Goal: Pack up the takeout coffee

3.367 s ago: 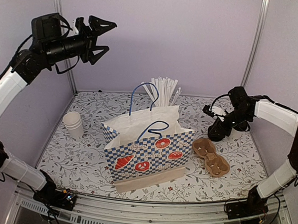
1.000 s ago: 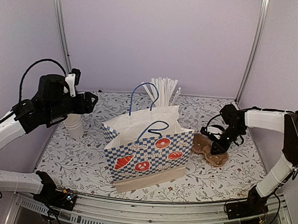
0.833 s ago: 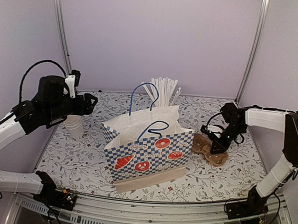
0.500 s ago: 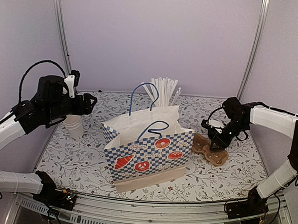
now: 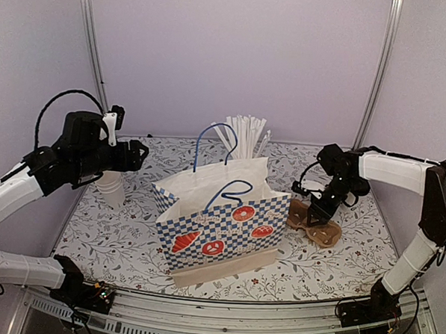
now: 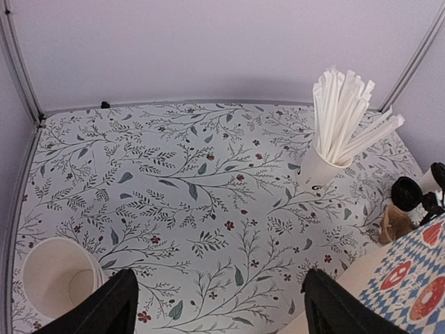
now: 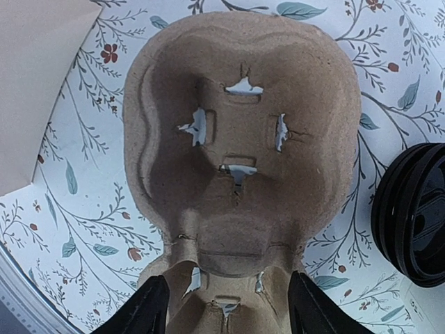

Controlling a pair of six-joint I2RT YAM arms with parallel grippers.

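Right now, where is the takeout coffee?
On the robot's right side of the table: in the right wrist view the takeout coffee sits at the frame's right edge, beside the cardboard cup carrier, not in it.

We see rough, matt moulded pulp on the cup tray (image 7: 306, 90), glossy black plastic on the coffee lid (image 7: 415, 212), and smooth printed paper on the bag (image 5: 212, 230).

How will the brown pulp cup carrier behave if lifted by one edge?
The carrier looks like thin moulded pulp, so probably light and fairly stiff; its slit wells may tear. Its rough matte surface should hardly slip. Lying flat, it seems unlikely to roll.
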